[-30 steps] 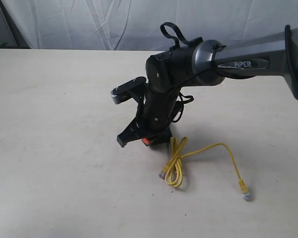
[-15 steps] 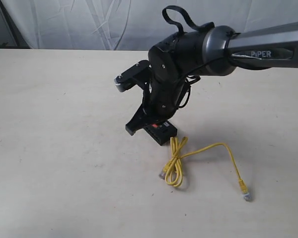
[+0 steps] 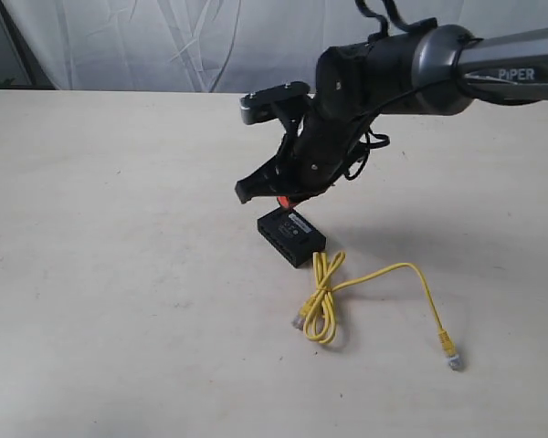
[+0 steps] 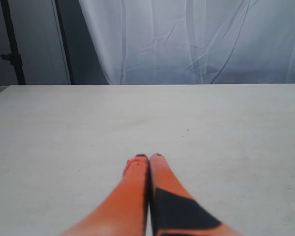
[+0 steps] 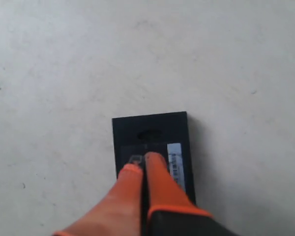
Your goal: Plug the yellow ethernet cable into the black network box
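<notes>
The right end effector (image 3: 272, 190), fingers pressed together and empty, has lifted off the black network box (image 3: 291, 234) since 1 second ago, leaving it flat on the tabletop (image 3: 119, 274), fully exposed. The yellow ethernet cable (image 3: 324, 297) lies looped just beside it, unplugged, 1 plug (image 3: 451, 356) well apart. The left end effector (image 4: 148, 158) is closed too. Nothing blocks the box.

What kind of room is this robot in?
Probably a robot test lab: a plain pale table with only a yellow cable and a black box on it, a white curtain hung behind, and a dark stand beside it.
</notes>
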Available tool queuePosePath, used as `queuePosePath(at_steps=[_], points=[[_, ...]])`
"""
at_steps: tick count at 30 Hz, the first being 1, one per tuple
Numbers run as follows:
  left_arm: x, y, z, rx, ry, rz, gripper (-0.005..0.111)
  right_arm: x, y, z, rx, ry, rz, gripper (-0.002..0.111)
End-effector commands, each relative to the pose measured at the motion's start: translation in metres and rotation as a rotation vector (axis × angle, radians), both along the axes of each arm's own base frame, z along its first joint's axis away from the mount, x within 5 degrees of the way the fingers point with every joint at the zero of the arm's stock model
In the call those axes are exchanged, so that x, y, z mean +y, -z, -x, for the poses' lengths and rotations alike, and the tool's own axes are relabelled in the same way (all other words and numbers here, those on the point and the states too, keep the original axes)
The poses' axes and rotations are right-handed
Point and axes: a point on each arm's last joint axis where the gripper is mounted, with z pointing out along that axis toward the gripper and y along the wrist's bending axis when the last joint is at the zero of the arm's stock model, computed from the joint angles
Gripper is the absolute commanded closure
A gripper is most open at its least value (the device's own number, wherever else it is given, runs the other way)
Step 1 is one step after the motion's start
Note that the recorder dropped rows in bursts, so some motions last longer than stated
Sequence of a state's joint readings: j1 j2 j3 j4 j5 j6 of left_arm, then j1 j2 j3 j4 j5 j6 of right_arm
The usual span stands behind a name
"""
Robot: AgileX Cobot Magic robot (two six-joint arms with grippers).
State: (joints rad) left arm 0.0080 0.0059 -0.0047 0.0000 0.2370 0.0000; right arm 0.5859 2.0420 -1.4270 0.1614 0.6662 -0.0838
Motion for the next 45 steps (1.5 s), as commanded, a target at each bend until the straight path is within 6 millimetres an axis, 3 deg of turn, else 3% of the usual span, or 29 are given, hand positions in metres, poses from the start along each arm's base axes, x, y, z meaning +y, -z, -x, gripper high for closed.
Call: queuePosePath(at_steps=[1,12,21,34,45], points=[[0.000,0.001,0.000,-0.007,-0.001,0.000,0.107,-0.014,-0.005,-0.010,0.053,0.028,-0.101,0.108],[0.000,0.001,0.000,-0.007,-0.001,0.000,0.107,-0.012,0.022,-0.012,0.133,0.029,-0.116,0.108],[0.000,0.001,0.000,-0.007,-0.001,0.000,0.107,-0.011,0.024,-0.011,0.145,0.029,-0.119,0.108],[0.000,0.001,0.000,-0.007,-0.001,0.000,0.107,0.004,0.018,-0.010,0.137,0.005,-0.274,0.108],[0.000,0.001,0.000,-0.007,-0.001,0.000,0.107,0.003,0.044,-0.008,0.196,-0.021,-0.209,0.108]])
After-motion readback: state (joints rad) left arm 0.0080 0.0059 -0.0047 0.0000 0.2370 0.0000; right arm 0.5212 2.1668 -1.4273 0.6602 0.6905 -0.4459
